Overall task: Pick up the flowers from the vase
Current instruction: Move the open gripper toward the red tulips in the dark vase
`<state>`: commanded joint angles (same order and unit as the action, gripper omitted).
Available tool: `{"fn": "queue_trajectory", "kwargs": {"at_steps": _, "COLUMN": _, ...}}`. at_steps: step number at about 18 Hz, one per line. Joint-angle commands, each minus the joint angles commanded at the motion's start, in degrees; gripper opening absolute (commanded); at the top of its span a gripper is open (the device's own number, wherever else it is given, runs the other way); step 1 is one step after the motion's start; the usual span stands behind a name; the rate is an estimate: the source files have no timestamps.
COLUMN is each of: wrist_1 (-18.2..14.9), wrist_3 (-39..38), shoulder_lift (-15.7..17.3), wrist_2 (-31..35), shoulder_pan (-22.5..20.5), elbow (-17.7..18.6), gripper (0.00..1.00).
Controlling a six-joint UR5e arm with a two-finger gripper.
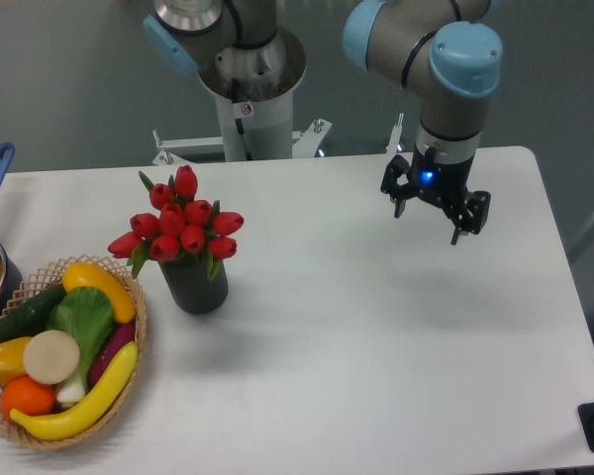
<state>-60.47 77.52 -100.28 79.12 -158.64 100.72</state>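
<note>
The flowers (183, 224), a tight bunch of glossy red tulip buds with green leaves, stood in the vase (195, 283), a matte dark cylinder on the smooth white counter (376, 346). Just left of it lay a woven wicker basket (137, 332) of plastic-looking vegetables. The hand (430, 210) hung above the counter's far right part, well apart from the vase, fingers spread wide, gripping nothing.

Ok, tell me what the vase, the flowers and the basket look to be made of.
The vase: matte black, with no glare; the material is unclear, maybe plastic or ceramic. The flowers: probably artificial, given their uniform glossy red buds and stiff green leaves. The basket: woven tan wicker or straw, with an open weave at the rim.
</note>
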Motion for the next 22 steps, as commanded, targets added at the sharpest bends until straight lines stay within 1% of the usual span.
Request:
{"fn": "queue_trajectory", "kwargs": {"at_steps": 4, "wrist_1": 0.6, "wrist_3": -0.6, "shoulder_lift": 1.9, "wrist_2": -7.3, "shoulder_pan": -1.2, "elbow": 1.9, "gripper": 1.0}}
{"fn": "queue_trajectory", "kwargs": {"at_steps": 8, "wrist_1": 2.7, "wrist_3": -1.3, "shoulder_lift": 4.0, "wrist_2": -10.7, "shoulder_pan": -1.1, "elbow": 4.1, "gripper": 1.0}}
{"fn": "queue_trajectory", "kwargs": {"at_steps": 10, "wrist_1": 3.1, "wrist_3": -1.4, "shoulder_lift": 4.8, "wrist_2": -13.1, "shoulder_pan": -1.1, "elbow": 4.9, "gripper": 1.0}}
{"fn": "queue_trajectory", "kwargs": {"at_steps": 13, "wrist_1": 3.6, "wrist_3": -1.0, "shoulder_lift": 5.4, "wrist_2": -19.6, "shoulder_pan": -1.1, "elbow": 6.4, "gripper": 1.0}}
{"fn": "queue_trajectory", "kwargs": {"at_steps": 15, "wrist_1": 3.6, "wrist_3": -1.1, "shoulder_lift": 6.4, "wrist_2": -22.2, "shoulder_pan": -0.8, "elbow": 7.8, "gripper": 1.0}}
{"fn": "queue_trajectory", "kwargs": {"at_steps": 16, "wrist_1": 3.6, "wrist_3": -1.3, "shoulder_lift": 7.3, "wrist_2": -22.5, "shoulder_pan": -0.6, "elbow": 8.8, "gripper": 1.0}}
{"fn": "queue_trajectory", "kwargs": {"at_steps": 18, "wrist_1": 3.7, "wrist_3": -1.1, "shoulder_lift": 9.5, "wrist_2": -22.7, "shoulder_pan": -0.4, "elbow": 11.9, "gripper": 1.0}}
{"fn": "queue_trajectory", "kwargs": {"at_steps": 19, "wrist_1": 4.0, "wrist_3": -1.0, "shoulder_lift": 10.0, "wrist_2": -23.2, "shoulder_pan": -0.4, "elbow": 13.0, "gripper": 1.0}}
{"fn": "queue_trajectory", "kwargs": {"at_steps": 20, "wrist_1": 4.4, "wrist_3": -1.0, "shoulder_lift": 10.4, "wrist_2": -25.0, "shoulder_pan": -0.3, "elbow": 14.1, "gripper": 1.0}}
{"fn": "queue_trajectory", "kwargs": {"at_steps": 22, "wrist_1": 4.5, "wrist_3": -1.1, "shoulder_lift": 10.7, "wrist_2": -31.3, "shoulder_pan": -0.1, "elbow": 15.4, "gripper": 1.0}}
